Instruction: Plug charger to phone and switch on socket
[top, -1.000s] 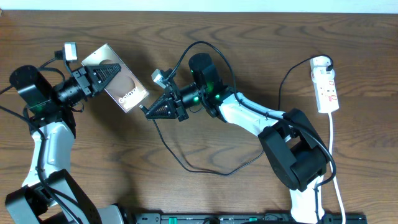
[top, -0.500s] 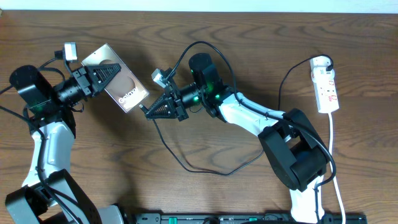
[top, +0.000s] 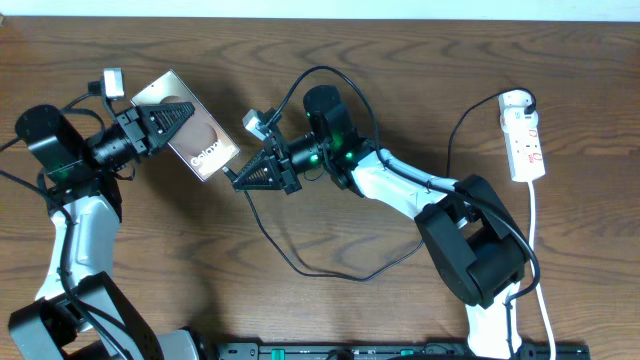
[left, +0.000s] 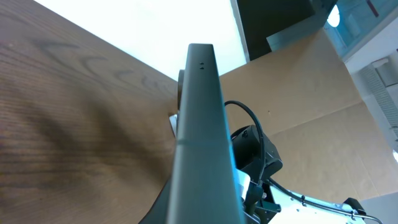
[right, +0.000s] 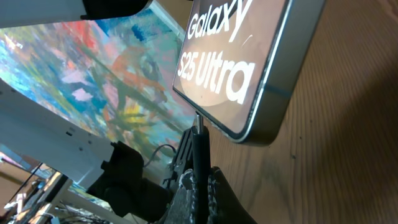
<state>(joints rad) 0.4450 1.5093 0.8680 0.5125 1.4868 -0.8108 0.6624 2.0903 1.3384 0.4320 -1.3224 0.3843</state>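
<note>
The phone (top: 207, 148) is clamped in the left gripper (top: 186, 114), tilted over the left side of the table (top: 330, 60). The right gripper (top: 234, 179) is closed on the charger (right: 198, 155) plug, whose tip sits right at the phone's bottom edge. The socket (top: 525, 140) lies well apart at the far right.
</note>
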